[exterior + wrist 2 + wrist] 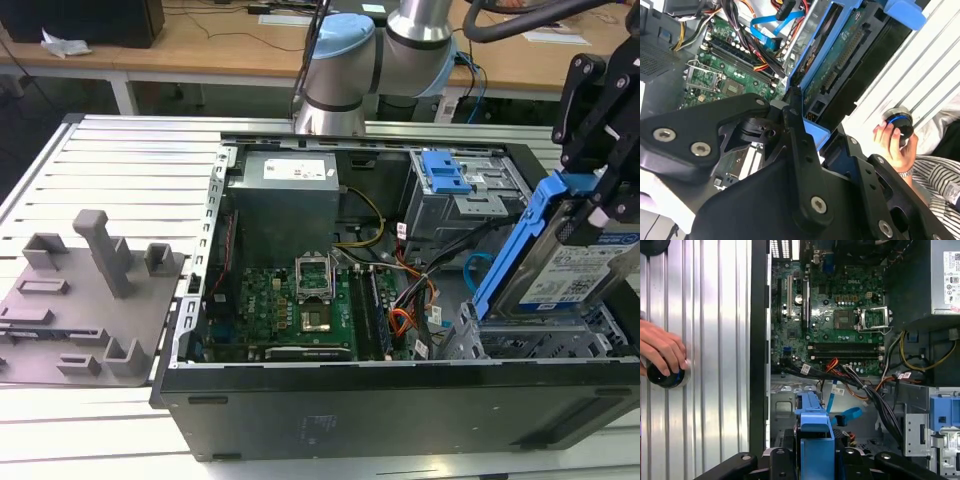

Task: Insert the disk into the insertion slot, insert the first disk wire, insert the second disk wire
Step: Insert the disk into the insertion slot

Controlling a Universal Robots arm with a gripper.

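My gripper (598,205) is shut on the upper end of the disk (565,265), a silver drive with a white label in a bright blue carrier. The disk is steeply tilted at the exterior view's right, and its lower end meets the top of the insertion slot (530,342), a silver perforated cage in the case's front corner. In both wrist views the blue carrier (815,432) (812,131) sits between the black fingers. The second disk wire (478,268) (847,416), a flat light-blue cable, lies loose beside the cage. I cannot tell which cable is the first disk wire.
An open tower case holds a green motherboard (280,310), a grey power supply (285,200), a grey bay with a blue latch (445,175) and an orange-and-black wire bundle (410,295). A grey fixture plate (90,300) lies on the slatted table. A hand (662,350) grips a black knob.
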